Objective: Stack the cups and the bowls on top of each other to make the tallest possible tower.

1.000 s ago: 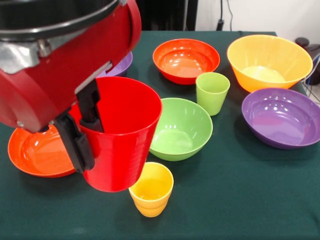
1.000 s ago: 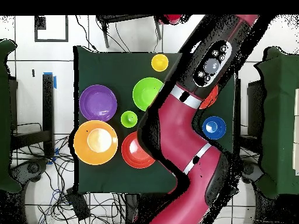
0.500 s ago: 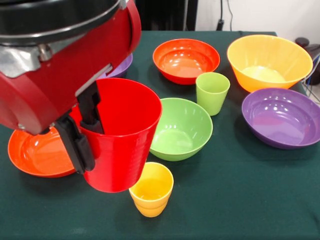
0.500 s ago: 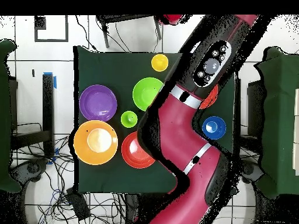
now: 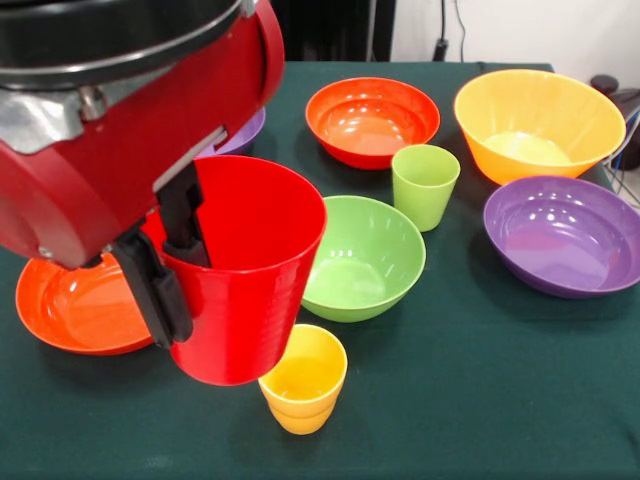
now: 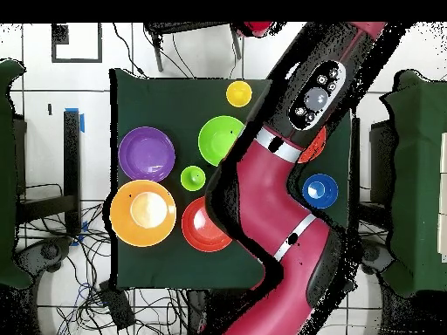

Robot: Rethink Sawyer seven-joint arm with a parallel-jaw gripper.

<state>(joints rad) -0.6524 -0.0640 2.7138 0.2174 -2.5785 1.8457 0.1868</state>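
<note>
the gripper is clamped on the wall of the red cup, one black finger inside the rim and the other on the outside, so the jaws are closed on it. the cup hangs upright in the air, its base just above and to the left of the yellow cup, which stands alone on the green table.

judging by how things lie, the tower is barely begun: nothing is nested in anything yet. the yellow cup looks like the intended base and the red cup the first piece to go on, but it is not yet lined up over the opening.

everything else sits apart on the cloth:
- the green bowl, just behind the yellow cup
- the green cup, beside that bowl
- a red-orange bowl at the back
- a second red-orange bowl, partly hidden behind the arm
- the big orange bowl
- a purple bowl
- a sliver of another purple bowl behind the arm
- the small blue bowl, seen only from overhead, beside the arm

so nearly all of the stacking is left to do.
</note>
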